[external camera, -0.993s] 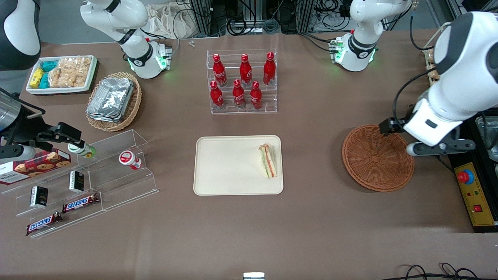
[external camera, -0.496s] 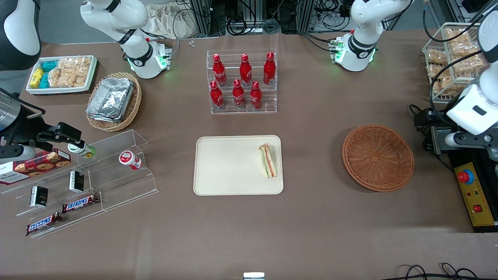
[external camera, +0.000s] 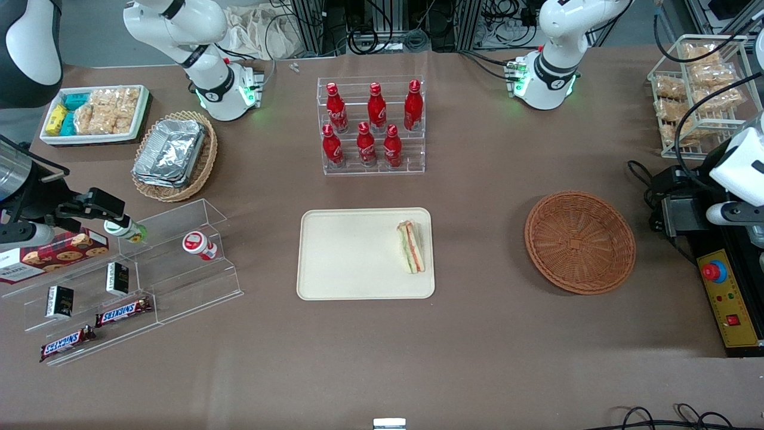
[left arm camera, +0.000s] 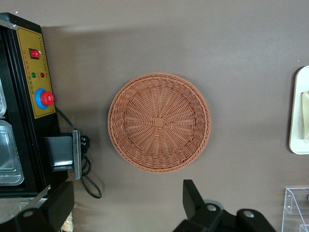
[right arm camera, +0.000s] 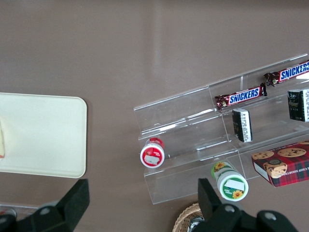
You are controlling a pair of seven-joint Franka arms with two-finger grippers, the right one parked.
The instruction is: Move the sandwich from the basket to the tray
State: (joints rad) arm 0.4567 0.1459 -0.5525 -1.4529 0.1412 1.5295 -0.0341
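Front view puts the sandwich [external camera: 412, 246] on the tray [external camera: 352, 257], lying flat at the tray's end toward the working arm, close to that short rim. Its long axis runs from nearer the front camera to farther from it, in line with that rim. The striped filling of orange, green and pink faces up, and the end farther from the camera looks the narrower one. In the left wrist view only a pale sliver of the sandwich [left arm camera: 305, 113] shows on the tray's edge [left arm camera: 298, 108].

The tray sits mid-counter, its long side running between the two ends of the counter [external camera: 477, 346]. The basket [external camera: 579, 242] rests on the counter well apart from the tray, toward the working arm's end, and about as near the camera as the tray.

The left arm [external camera: 740, 167] is at the working arm's end of the counter, raised above a black and yellow control box [external camera: 713, 272] with a red button, and clear of the basket. Its wrist camera looks straight down, taking in the whole basket [left arm camera: 159, 121] and the control box [left arm camera: 47, 98]. The pincer [left arm camera: 125, 193] hangs high over the counter beside the basket's rim, with its two black fingers [left arm camera: 193, 198] spread wide and nothing between them.
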